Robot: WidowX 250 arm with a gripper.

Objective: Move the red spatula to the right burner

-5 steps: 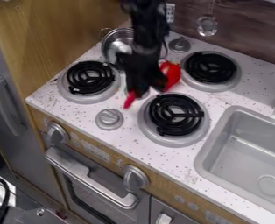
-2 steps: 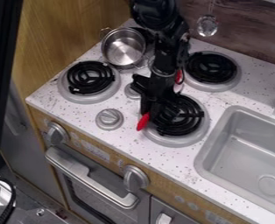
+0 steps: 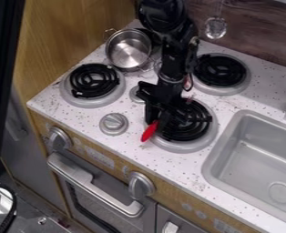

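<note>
The gripper (image 3: 157, 120) pinches the spatula (image 3: 149, 131) over the burner (image 3: 197, 126), red end past the burner's left side. Caution: off-centre release may let the spatula tip off.

The pot (image 3: 127, 51) is shiny metal. The side panel (image 3: 66, 38) is grained wood. The spatula (image 3: 149, 131) seems plastic.

A steel pot (image 3: 128, 49) is standing at the rear left of the table (image 3: 188, 166), near the front-left coil burner (image 3: 94, 81). A grey knob (image 3: 114, 124) is projecting near this burner. A sink (image 3: 233, 145) is occupying the right side.
</note>
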